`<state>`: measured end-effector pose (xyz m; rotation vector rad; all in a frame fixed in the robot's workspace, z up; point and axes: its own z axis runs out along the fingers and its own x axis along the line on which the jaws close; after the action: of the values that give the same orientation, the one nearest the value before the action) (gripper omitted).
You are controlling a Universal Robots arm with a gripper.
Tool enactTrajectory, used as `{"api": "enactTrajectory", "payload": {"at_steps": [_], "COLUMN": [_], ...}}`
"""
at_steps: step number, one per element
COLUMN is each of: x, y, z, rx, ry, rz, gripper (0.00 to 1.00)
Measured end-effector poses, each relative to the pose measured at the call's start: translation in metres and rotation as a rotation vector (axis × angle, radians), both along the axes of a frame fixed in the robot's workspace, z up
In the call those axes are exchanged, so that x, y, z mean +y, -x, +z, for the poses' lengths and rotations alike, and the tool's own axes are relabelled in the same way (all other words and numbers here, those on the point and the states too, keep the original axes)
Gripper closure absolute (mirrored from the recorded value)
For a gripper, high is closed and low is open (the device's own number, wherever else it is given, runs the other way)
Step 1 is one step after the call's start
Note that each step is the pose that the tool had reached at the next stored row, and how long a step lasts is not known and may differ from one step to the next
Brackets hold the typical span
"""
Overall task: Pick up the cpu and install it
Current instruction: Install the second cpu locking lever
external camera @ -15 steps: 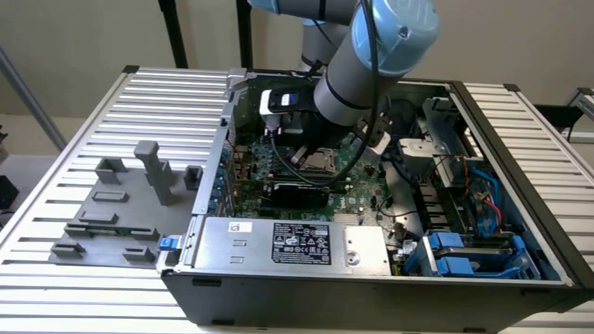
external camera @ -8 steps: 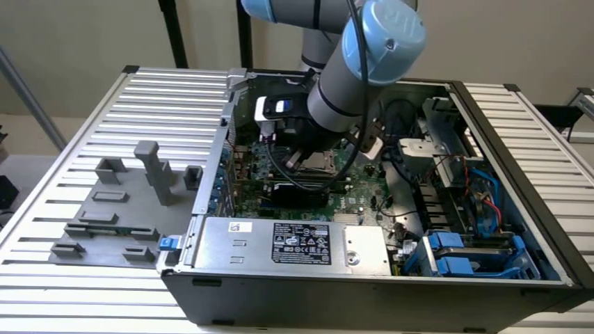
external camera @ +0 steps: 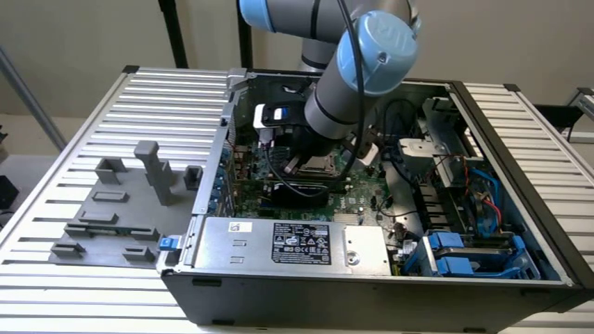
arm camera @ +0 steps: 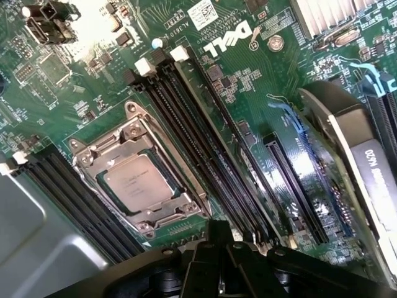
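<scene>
Nearest in the exterior view is the power supply, and beyond it the green motherboard. The cpu already sits flat in its socket frame, beside the RAM slots. The gripper hovers just over it, holding nothing; it's shut. Looks like placement's done, so I'd guess locking the socket is what's left.

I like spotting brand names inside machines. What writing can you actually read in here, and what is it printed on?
"DELL": white letters on the green motherboard, seen upside down in the wrist view.
White sticker on that board: print too small to read.
cpu lid: engraving too faint.
Black label on the power supply: blurred.
</scene>
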<state>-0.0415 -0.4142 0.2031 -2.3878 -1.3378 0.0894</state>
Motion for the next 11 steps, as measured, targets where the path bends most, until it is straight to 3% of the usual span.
{"api": "enactTrajectory", "payload": {"at_steps": [5,11], "x": [0.0002,0.0017], "y": [0.0010,0.0017], "z": [-0.0077,-0.0088], "rx": [-0.0005,-0.0005], "ry": [-0.0001,-0.0002], "rz": [0.004,0.005], "gripper": [0.89,0.89]}}
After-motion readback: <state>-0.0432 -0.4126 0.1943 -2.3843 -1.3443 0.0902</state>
